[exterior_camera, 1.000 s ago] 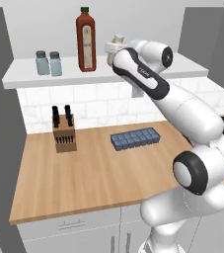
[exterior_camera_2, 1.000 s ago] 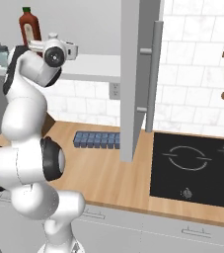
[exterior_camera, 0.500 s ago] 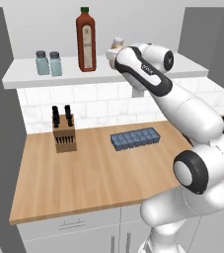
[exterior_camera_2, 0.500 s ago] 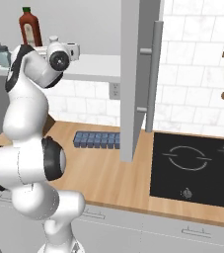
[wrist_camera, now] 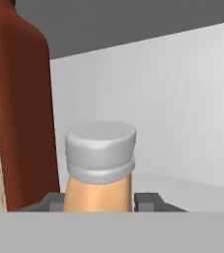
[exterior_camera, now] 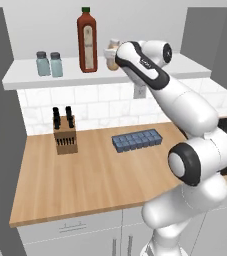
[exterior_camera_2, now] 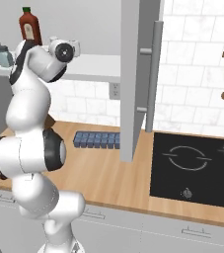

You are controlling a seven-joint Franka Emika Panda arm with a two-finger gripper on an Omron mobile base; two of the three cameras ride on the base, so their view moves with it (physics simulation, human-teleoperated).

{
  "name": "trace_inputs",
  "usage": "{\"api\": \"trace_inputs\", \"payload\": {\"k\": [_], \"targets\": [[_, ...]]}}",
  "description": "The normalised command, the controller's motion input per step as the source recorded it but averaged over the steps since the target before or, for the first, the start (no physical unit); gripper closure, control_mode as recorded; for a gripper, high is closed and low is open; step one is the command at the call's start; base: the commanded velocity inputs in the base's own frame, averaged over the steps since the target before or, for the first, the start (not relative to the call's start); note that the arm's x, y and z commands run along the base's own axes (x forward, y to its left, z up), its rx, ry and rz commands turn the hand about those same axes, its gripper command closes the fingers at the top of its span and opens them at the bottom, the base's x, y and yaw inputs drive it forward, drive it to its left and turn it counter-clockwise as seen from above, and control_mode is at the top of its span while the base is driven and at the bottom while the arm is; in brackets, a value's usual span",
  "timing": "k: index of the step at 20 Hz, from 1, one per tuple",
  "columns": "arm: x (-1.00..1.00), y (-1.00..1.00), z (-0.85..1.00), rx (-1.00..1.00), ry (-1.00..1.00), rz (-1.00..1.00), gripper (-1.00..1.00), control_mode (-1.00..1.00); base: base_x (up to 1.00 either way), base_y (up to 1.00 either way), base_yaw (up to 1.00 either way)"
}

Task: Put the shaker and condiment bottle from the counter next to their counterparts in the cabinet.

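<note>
My gripper is shut on the condiment bottle, a squat orange-tan bottle with a pale cap, held upright between the two fingertips. In the left base view the condiment bottle is at the cabinet shelf, just right of the tall red sauce bottle; I cannot tell whether its base touches the board. The red bottle stands close on its left in the hand view. Two alike teal shakers stand side by side at the shelf's left end.
On the wooden worktop below are a knife block and a dark blue tray. A tall grey panel with a handle stands right of the shelf, and a black hob lies beyond it.
The hand with the condiment bottle has shifted only slightly at the shelf, staying beside the red bottle. The grip is unchanged.
</note>
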Motion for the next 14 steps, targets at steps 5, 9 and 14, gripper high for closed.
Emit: {"api": "trace_inputs", "payload": {"k": [5,9,14], "targets": [[0.30,0.08,0.00,0.00,0.13,0.07,1.00,-1.00,0.00,0.00,0.00],[0.09,0.14,-0.09,-0.01,0.04,0.08,-1.00,-1.00,0.00,0.00,0.00],[-0.11,0.03,-0.05,-0.05,-0.04,0.05,-1.00,-1.00,0.00,0.00,0.00]]}}
